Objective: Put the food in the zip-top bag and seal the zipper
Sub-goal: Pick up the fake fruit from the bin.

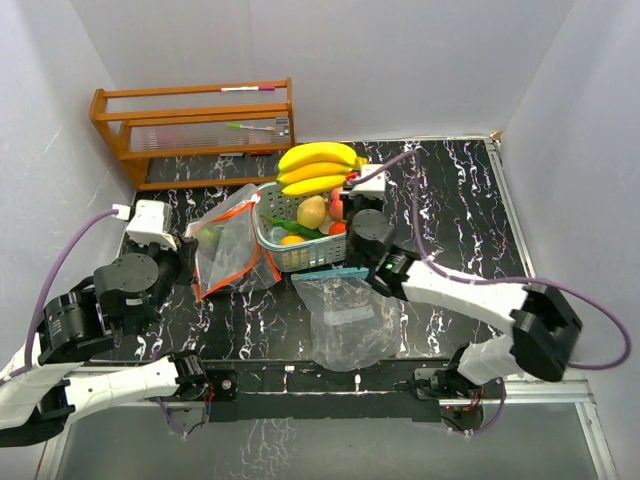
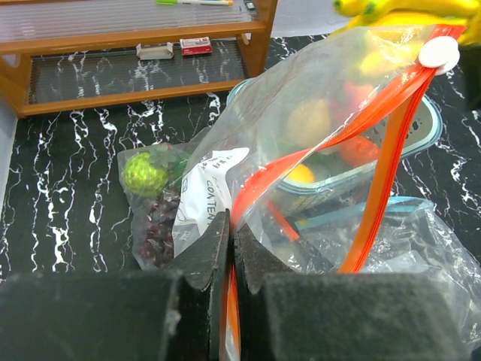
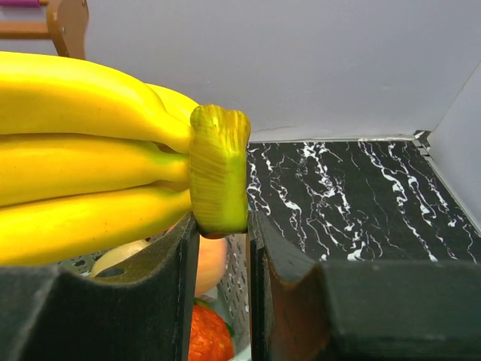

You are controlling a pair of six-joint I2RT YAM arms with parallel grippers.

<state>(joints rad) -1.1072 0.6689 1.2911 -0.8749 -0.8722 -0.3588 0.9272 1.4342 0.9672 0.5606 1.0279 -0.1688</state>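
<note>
The left pincer (image 2: 231,242) is clamped tight on the orange zipper edge of the bag (image 2: 301,98), which lies with its mouth parted at nine o'clock of the basket (image 1: 300,258). Inside the bag are grapes (image 2: 154,226) and a lime-green fruit (image 2: 144,173). The right pincer (image 3: 222,226), narrowly parted, grips the bananas (image 3: 83,173) by the stem above the basket's twelve o'clock rim. Other food (image 1: 312,212) sits in the basket. A blue-zippered bag (image 1: 345,320) lies at its six o'clock on the tabletop (image 1: 460,200).
</note>
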